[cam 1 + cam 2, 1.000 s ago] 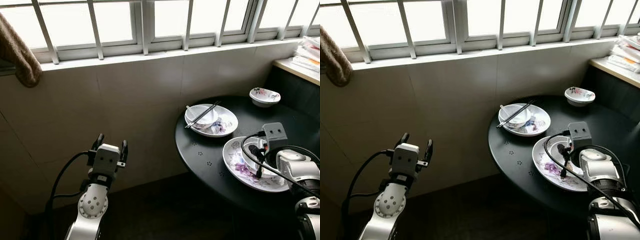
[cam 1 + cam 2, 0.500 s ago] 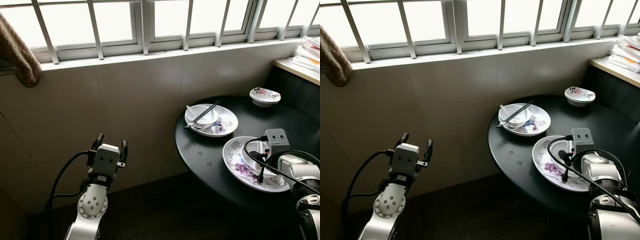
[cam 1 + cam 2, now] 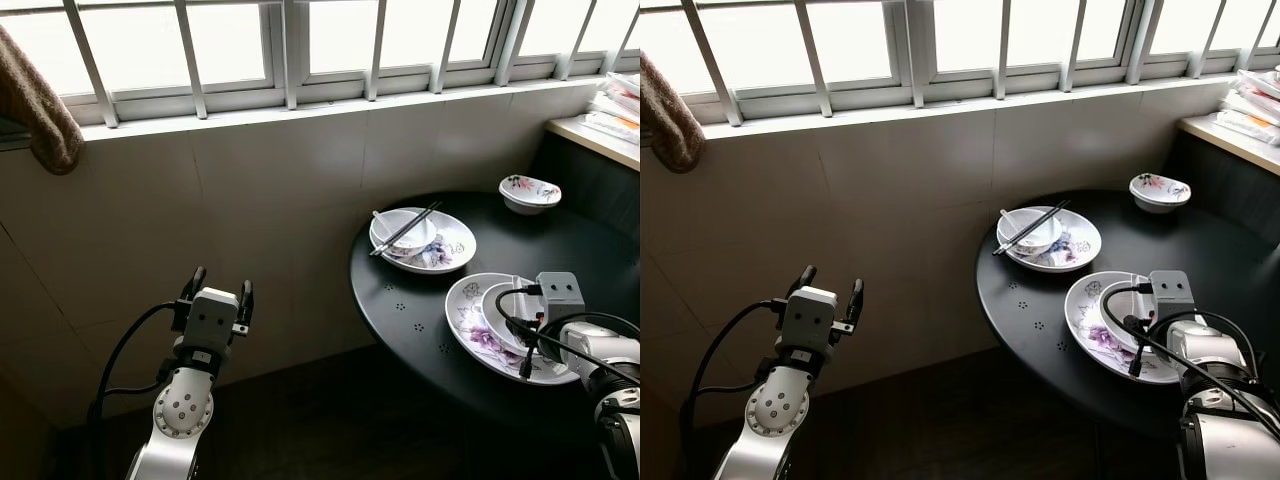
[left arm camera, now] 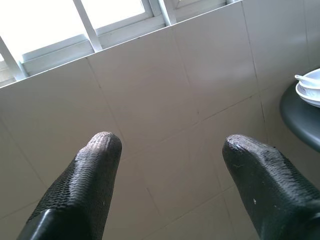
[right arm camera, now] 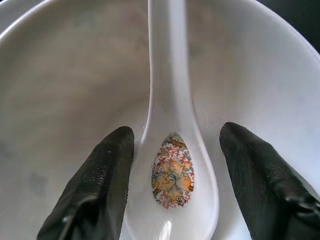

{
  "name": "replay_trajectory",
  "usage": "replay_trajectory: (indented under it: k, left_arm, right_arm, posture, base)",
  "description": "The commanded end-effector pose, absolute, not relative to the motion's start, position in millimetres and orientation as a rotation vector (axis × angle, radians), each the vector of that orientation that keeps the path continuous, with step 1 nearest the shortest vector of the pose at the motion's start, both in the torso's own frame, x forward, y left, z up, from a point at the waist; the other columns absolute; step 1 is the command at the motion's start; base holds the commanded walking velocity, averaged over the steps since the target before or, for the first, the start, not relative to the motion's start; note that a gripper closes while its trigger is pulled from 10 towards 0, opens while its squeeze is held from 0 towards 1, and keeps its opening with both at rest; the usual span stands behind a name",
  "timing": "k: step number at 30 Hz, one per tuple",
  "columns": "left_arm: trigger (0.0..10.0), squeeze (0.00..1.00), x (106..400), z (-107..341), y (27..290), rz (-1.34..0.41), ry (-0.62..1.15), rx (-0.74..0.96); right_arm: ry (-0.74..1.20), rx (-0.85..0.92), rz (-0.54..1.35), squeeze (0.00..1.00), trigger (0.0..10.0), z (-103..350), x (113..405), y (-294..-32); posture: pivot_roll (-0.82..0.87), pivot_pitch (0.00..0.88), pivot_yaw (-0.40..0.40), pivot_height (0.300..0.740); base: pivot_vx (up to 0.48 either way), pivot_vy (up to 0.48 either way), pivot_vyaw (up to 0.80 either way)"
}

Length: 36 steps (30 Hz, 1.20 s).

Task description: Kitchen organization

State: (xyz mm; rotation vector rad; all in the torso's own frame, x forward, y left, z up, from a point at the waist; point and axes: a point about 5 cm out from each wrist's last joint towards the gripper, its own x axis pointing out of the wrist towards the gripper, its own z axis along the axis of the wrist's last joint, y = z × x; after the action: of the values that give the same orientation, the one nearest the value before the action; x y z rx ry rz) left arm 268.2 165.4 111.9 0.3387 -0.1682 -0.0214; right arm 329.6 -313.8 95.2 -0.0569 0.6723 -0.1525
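Observation:
On the round black table [image 3: 410,310] a floral plate [image 3: 468,322] near its front edge carries a white bowl [image 3: 497,305]. My right gripper [image 5: 175,132] reaches down into that bowl [image 5: 75,90], open, one finger on each side of a white spoon [image 5: 170,100] with a flower print; neither finger touches it. Farther back, a second plate [image 3: 455,245] holds a bowl, a spoon and black chopsticks [image 3: 405,228]. My left gripper [image 3: 218,283] is held up at the left, open and holding nothing, facing the tiled wall.
A small floral bowl [image 3: 528,192] sits at the table's far side. A barred window runs above the tiled wall [image 3: 280,190]. A brown towel [image 3: 35,105] hangs at the upper left. A counter [image 3: 595,135] with stacked items stands at the right.
My right gripper has sunk lower and drawn back toward me over the near bowl, uncovering more of the bowl's rim. The left arm has stayed still.

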Motion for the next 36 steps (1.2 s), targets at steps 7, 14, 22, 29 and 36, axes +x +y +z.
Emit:
replay_trajectory:
  k: [7, 14, 22, 29, 36]
  left_arm:
    - [10.0, 0.0, 268.1, 110.2, 167.4, -0.013, -0.164, 0.35]
    - [10.0, 0.0, 268.4, 109.9, 167.8, -0.012, -0.16, 0.353]
    - [10.0, 0.0, 267.7, 108.2, 167.7, -0.013, -0.154, 0.355]
    - [10.0, 0.0, 268.3, 107.7, 167.0, -0.016, -0.152, 0.356]
    - [10.0, 0.0, 268.3, 107.2, 167.6, -0.016, -0.15, 0.357]
  right_arm:
    - [0.666, 0.017, -0.176, 0.0, 0.0, 92.2, 328.2, -314.1]
    - [0.64, 0.018, -0.209, 0.0, 0.0, 95.4, 329.5, -316.9]
    - [0.465, -0.006, -0.227, 0.0, 0.0, 123.2, 348.2, -312.0]
    - [0.324, -0.033, -0.156, 0.0, 0.0, 143.5, 364.0, -293.0]
    - [0.321, -0.049, -0.163, 0.0, 0.0, 134.0, 361.5, -287.2]
  posture:
    - [-0.04, 0.0, -0.003, 0.74]
    - [-0.04, 0.0, 0.0, 0.74]
    - [-0.04, 0.0, 0.002, 0.74]
    - [-0.04, 0.0, 0.004, 0.74]
    - [-0.04, 0.0, 0.004, 0.74]
  base:
    - [0.0, 0.0, 0.0]
    - [0.0, 0.0, 0.0]
    - [0.0, 0.0, 0.0]
    - [0.0, 0.0, 0.0]
    - [0.0, 0.0, 0.0]
